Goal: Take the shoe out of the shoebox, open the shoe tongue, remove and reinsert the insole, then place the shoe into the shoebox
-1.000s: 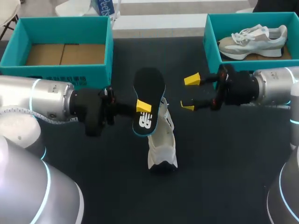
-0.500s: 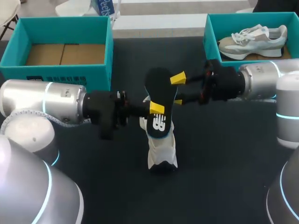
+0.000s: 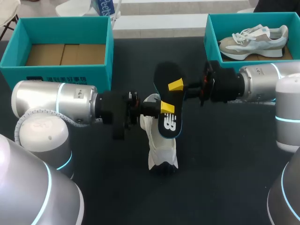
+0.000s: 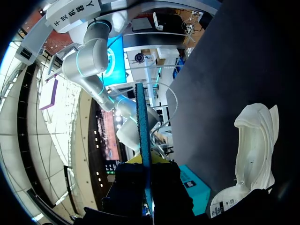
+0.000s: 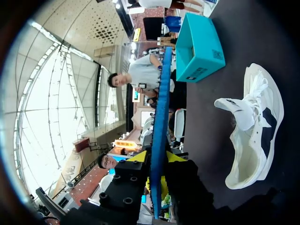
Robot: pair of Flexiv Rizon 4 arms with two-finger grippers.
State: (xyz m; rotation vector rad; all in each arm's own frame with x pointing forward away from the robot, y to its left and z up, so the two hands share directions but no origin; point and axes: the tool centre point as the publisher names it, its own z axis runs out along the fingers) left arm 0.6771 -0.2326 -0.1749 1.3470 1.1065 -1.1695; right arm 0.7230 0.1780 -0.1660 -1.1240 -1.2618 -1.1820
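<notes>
The black insole (image 3: 165, 75) with its blue rim hangs tilted above the dark table, over the white shoe (image 3: 162, 149) that lies on the table. My left gripper (image 3: 167, 107) is shut on the insole's lower half. From the other side, my right gripper (image 3: 176, 86) is shut on its upper half. In the left wrist view the insole (image 4: 142, 126) shows edge-on between the fingers of the left gripper (image 4: 146, 161), with the shoe (image 4: 255, 150) lying beside it. Seen from the right wrist, the insole (image 5: 160, 117) stands edge-on in the right gripper (image 5: 157, 161), and the shoe (image 5: 255, 126) lies off to its side.
A teal shoebox (image 3: 65, 75) with a bare cardboard floor stands at the back left. A second teal box (image 3: 213, 52) at the back right holds another shoe (image 3: 255, 40). My right arm lies just in front of that box.
My left gripper has carried the insole to the right. My right gripper came in from the right and its open fingers closed on the insole's upper half.
</notes>
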